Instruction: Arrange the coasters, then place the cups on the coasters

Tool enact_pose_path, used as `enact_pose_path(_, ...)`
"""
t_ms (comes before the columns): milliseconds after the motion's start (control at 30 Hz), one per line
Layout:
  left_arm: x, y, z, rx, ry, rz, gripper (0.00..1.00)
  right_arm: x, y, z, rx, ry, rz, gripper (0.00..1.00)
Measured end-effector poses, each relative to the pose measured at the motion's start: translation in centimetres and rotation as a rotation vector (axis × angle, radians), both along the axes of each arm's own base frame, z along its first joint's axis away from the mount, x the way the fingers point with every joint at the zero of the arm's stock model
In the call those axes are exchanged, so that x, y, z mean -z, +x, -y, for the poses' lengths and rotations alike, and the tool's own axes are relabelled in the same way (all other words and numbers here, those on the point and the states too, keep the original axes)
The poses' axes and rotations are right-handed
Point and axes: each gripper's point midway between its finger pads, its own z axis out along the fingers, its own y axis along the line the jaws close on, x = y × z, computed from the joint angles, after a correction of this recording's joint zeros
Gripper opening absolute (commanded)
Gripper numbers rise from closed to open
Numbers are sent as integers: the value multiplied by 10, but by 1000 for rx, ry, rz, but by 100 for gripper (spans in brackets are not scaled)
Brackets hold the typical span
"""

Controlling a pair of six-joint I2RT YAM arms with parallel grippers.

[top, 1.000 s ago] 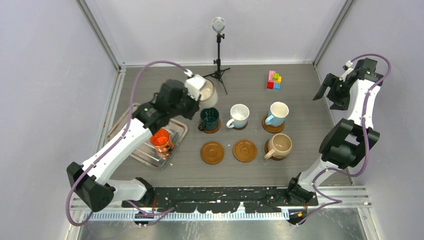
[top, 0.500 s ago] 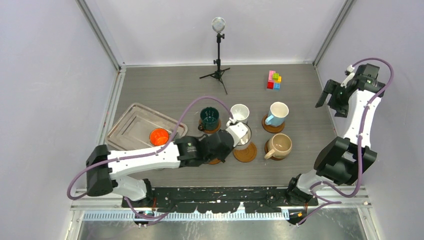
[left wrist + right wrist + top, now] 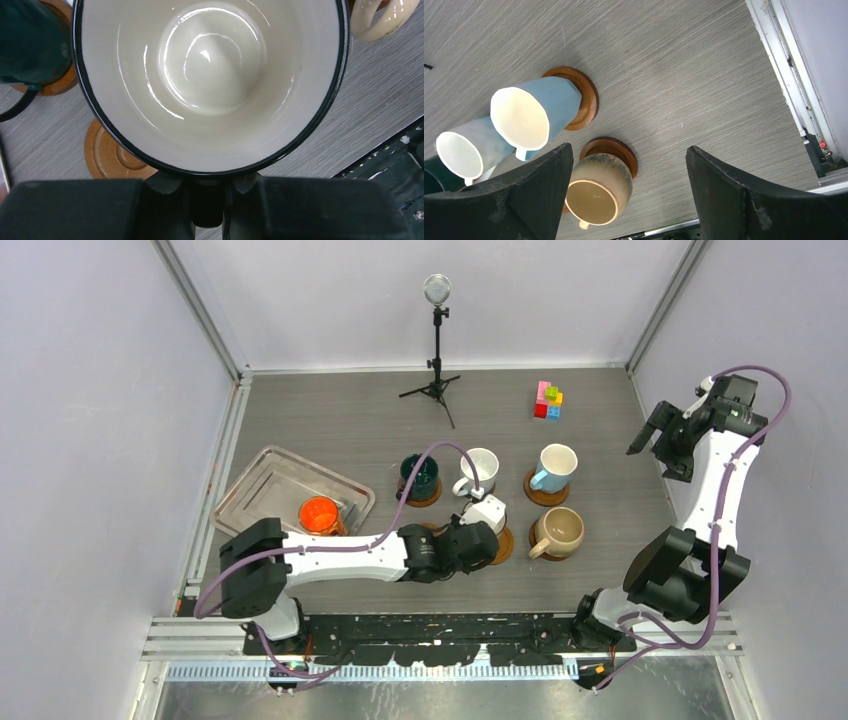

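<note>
The left gripper (image 3: 207,197) is clenched on the near side of the white mug with a dark rim (image 3: 210,85). The mug's open mouth faces the wrist camera, over the middle of the front row. Whether its base touches a coaster I cannot tell. The right gripper (image 3: 657,455) hangs with its jaws spread wide and nothing between them, up at the right side and well apart from the mugs. The grey wood-grain surface (image 3: 330,420) carries everything. On its left lies the silver metal tray (image 3: 260,488), with the orange mug (image 3: 319,513) standing in its near right corner. A black tripod stand (image 3: 436,350) stands at the back. In the back row the dark green mug (image 3: 418,477), the white mug (image 3: 479,471) and the light blue mug (image 3: 555,467) each sit on a coaster. The beige mug (image 3: 560,530) sits on the front right coaster (image 3: 611,147). A bare coaster (image 3: 102,155) shows partly under the gripped mug's left side in the left wrist view. From above, a coaster's edge (image 3: 506,544) shows just right of the left gripper. A small stack of coloured blocks (image 3: 548,400) sits at the back right.
</note>
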Motion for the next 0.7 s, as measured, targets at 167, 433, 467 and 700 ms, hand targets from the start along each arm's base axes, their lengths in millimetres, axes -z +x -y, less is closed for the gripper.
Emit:
enact_pose_path(167,8,-2,6,-26,-21,-21,0,-4,-3,-3,15,0,19,87)
enact_pose_path(433,32,-1,13,-41,2,-39,0,1,-7,-5,16,5,10,87)
enact_pose_path(467,34,-1,13,-43,2,-40,0,2,-8,-5,16,6,8,88)
enact_pose_path(700,50,0,18,-56,11,-53,0,7,-10,-7,16,13,-5,88)
